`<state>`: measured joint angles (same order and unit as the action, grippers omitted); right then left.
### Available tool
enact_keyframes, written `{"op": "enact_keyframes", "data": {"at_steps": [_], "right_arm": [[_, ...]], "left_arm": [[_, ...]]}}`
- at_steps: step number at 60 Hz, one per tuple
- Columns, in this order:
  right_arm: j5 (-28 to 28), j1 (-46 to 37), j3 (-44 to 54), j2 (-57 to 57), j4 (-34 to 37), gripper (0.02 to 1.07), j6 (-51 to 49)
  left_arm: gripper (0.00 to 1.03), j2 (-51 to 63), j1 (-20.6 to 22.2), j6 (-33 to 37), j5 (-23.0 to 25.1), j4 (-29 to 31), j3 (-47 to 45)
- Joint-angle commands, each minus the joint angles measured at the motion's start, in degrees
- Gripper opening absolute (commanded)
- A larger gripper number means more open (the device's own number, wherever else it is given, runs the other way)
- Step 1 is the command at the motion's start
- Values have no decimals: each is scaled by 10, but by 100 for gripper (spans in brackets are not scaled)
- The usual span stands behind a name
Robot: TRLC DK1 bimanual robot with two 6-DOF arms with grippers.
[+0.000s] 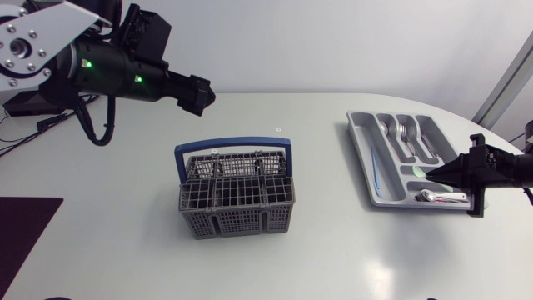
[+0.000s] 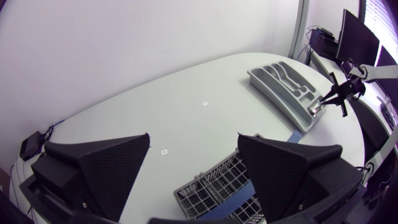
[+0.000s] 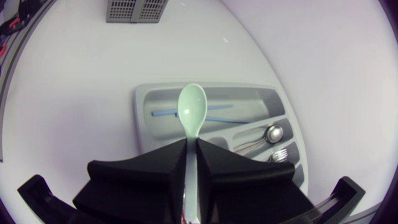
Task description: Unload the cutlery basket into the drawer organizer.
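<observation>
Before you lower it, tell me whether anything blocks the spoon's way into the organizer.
Nothing visible does. The pale green plastic spoon, clamped in the right hand, hangs over the grey plastic drawer organizer's short compartments. Only a thin blue stick lies flat in the long one, beside them.

Glossy plastic spoon (image 3: 192,109), matt plastic organizer (image 3: 249,98) (its metal cutlery (image 3: 273,132) shiny)

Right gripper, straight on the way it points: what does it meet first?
Likely the drawer organizer: the spoon in the right gripper leads, aimed at its long compartment with the blue stick. Depth unclear.
</observation>
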<state>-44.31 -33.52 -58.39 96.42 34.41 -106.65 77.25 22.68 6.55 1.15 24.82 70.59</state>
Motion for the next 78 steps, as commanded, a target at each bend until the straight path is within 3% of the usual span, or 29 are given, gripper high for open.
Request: {"op": "enact_keyframes", "data": {"at_steps": [1, 15, 35, 48, 72, 78], "right_arm": [[13, -18, -45, 50, 35, 8, -94], [72, -30, -72, 98, 40, 8, -153], [115, -17, -31, 110, -8, 9, -149], [121, -7, -23, 104, -28, 49, -124], [87, 27, -18, 13, -20, 75, -12], [74, 55, -6, -23, -14, 77, 38]], "left_arm": [[98, -17, -11, 11, -4, -10, -24], [98, -35, -26, 12, -4, -15, -53], [98, -52, -36, 17, -9, -20, -82], [98, -69, -48, 27, -11, -20, -100], [98, -96, -63, 44, -11, -9, -142], [98, -105, -70, 47, -11, -9, -161]]}}
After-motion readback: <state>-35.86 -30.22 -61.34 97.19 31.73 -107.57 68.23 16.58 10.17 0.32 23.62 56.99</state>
